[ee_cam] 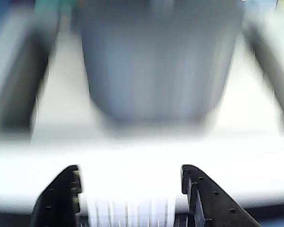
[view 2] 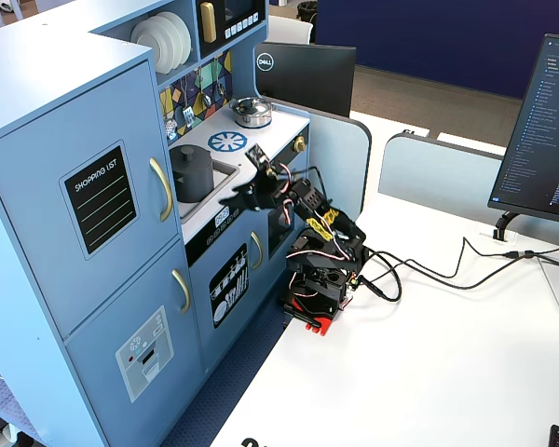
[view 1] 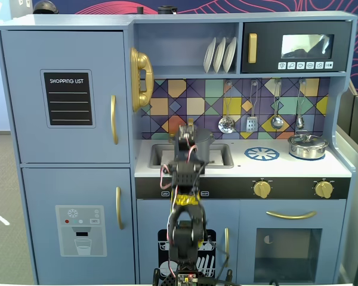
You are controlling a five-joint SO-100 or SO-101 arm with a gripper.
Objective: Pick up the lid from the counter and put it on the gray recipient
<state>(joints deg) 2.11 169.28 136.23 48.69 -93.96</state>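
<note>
The gray recipient (view 2: 192,173) stands upright in the sink; it is a dark matte pot. In a fixed view (view 1: 204,145) my arm hides most of it. It fills the top of the blurred wrist view (ee_cam: 161,61). No lid lies apart on the counter. The pot's top looks dark, and the lid sits on it. My gripper (view 2: 240,179) is open and empty, just in front of the pot over the counter's front edge. It also shows in the wrist view (ee_cam: 130,176) with nothing between its jaws.
The shiny silver pot (view 1: 307,146) with its lid stands at the counter's right end, beside the blue-and-white burner print (view 1: 262,154). Utensils (view 1: 227,124) hang on the back wall mostly to the right of the sink (view 1: 158,156). A gold phone (view 1: 139,79) hangs to the left of the sink.
</note>
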